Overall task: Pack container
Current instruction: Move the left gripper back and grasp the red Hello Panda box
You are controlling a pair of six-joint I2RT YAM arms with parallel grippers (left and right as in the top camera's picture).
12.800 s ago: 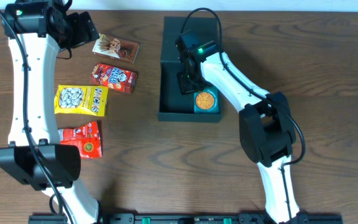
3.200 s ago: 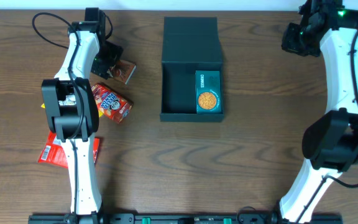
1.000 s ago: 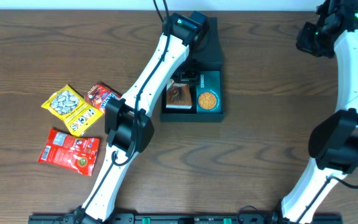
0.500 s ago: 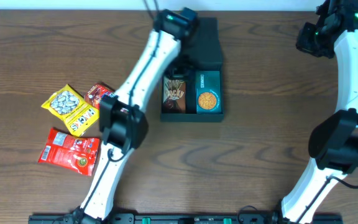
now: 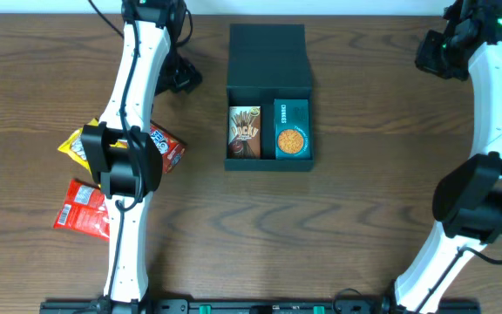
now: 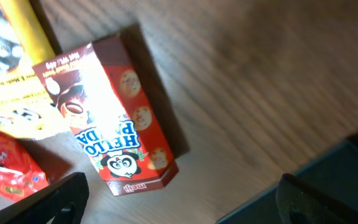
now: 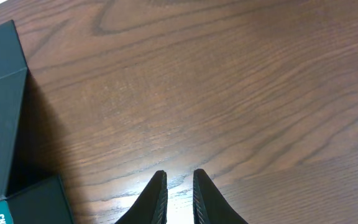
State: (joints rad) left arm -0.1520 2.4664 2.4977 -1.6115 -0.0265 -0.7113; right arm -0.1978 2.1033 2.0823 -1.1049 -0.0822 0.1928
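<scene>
Bearing is what matters for your next reach: the left gripper [image 6: 182, 190] hangs over the far left of the table, jaws spread wide with nothing between them. The Hello Panda box [image 6: 114, 118] lies just to the near side of it. The container [image 5: 268, 164] sits at mid-table, off to the right of that gripper, its flap lid [image 5: 268, 57] thrown open toward the far edge. Inside it you can see the Pocky box [image 5: 244, 133] on the left and the teal cookie box [image 5: 291, 139] on the right, side by side.

From the wrist camera the Hello Panda box runs slantwise, neither along nor square across the line between your fingers, so you would likely need a wrist turn to pinch its narrow width. A yellow packet [image 5: 71, 146] touches its left end, and a red packet [image 5: 81, 209] lies nearer still. Your left arm is plainly the closer one. The right gripper [image 7: 176, 186] is parked at the far right corner, well apart from everything, its fingers drawn almost together on nothing
</scene>
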